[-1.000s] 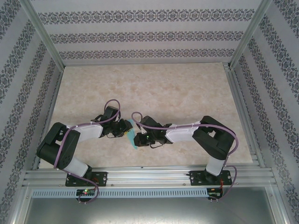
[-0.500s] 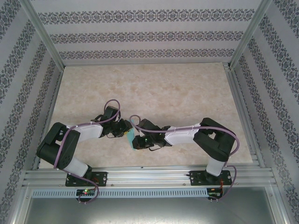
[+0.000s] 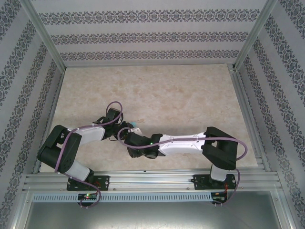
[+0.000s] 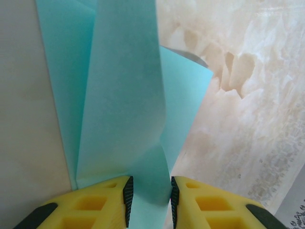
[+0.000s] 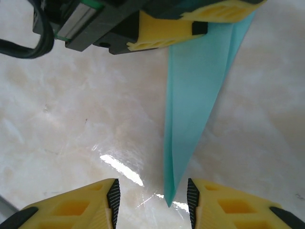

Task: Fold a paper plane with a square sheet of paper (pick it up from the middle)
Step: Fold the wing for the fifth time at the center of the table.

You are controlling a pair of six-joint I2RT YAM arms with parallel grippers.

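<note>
Folding seems done: the plane, tip toward 6 o'clock, is held down by the left gripper; the right gripper is spread.

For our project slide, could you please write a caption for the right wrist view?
Open right gripper straddles the tip of the paper plane, whose far end the left gripper holds down.

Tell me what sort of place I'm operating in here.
Most likely a purpose-built robot test cell rather than a home or workshop. An aluminium frame boxes in a marble-look tabletop, patterned backdrop panels close three sides, and the left arm and right arm are bolted to the front rail.
</note>
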